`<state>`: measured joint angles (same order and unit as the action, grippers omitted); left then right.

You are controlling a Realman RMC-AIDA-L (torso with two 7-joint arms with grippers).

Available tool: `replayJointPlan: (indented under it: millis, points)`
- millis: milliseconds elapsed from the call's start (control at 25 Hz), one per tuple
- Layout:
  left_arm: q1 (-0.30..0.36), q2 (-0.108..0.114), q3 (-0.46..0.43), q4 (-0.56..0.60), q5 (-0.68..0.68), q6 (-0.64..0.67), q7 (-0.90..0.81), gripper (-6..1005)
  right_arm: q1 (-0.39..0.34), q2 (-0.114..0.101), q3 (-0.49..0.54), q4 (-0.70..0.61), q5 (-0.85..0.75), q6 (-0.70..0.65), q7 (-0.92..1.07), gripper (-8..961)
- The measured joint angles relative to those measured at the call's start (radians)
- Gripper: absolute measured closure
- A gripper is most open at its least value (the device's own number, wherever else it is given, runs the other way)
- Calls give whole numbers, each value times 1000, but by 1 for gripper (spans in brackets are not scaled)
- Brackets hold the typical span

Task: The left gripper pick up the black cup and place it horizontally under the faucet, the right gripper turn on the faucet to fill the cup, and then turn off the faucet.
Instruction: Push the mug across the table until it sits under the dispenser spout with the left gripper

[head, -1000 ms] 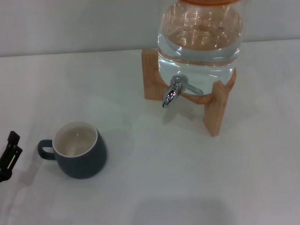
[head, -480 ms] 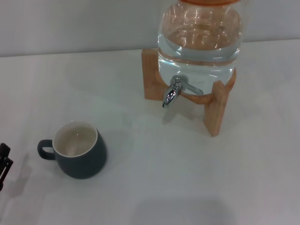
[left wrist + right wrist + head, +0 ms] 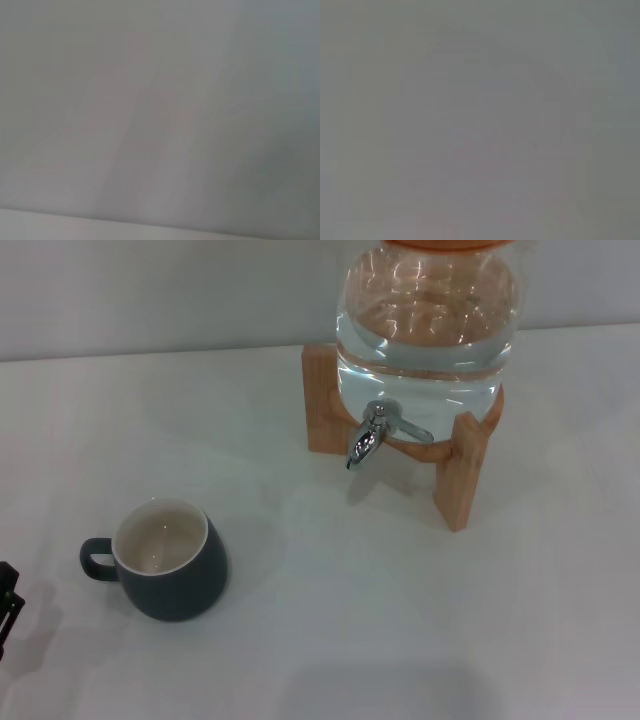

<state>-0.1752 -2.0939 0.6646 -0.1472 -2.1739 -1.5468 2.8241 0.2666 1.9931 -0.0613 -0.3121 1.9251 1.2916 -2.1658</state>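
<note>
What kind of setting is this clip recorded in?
Probably a lab test bench rather than a kitchen: a bare white table against a plain wall, holding only a black cup and a glass water jar with faucet.

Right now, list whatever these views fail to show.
- Left gripper: head view shows only a black sliver at the frame's edge; its fingers can't be judged.
- Right gripper: in no view.
- Glass jar: its top is cut off by the head view's upper edge.
- Both wrist views: featureless grey but for a pale strip along the left one's bottom edge, nothing recognisable.
- Black cup and faucet: seen only in the head view.
</note>
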Motion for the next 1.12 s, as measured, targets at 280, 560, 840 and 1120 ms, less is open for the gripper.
replayJointPlan:
  millis: [280,560,840,1120]
  points:
    - [-7,0,4,-4,11,17,0,137,0,4,0,1,0,0,0,111]
    - [-13,-1,4,-8,34,69,0,138,0,5,0,0,0,3,0,111]
    - [-33,-2,4,-10,64,100,0,137,2,6,0,0,0,5,0,112]
    - [-51,-3,4,-14,90,109,0,138,1,7,0,1,0,8,1,112]
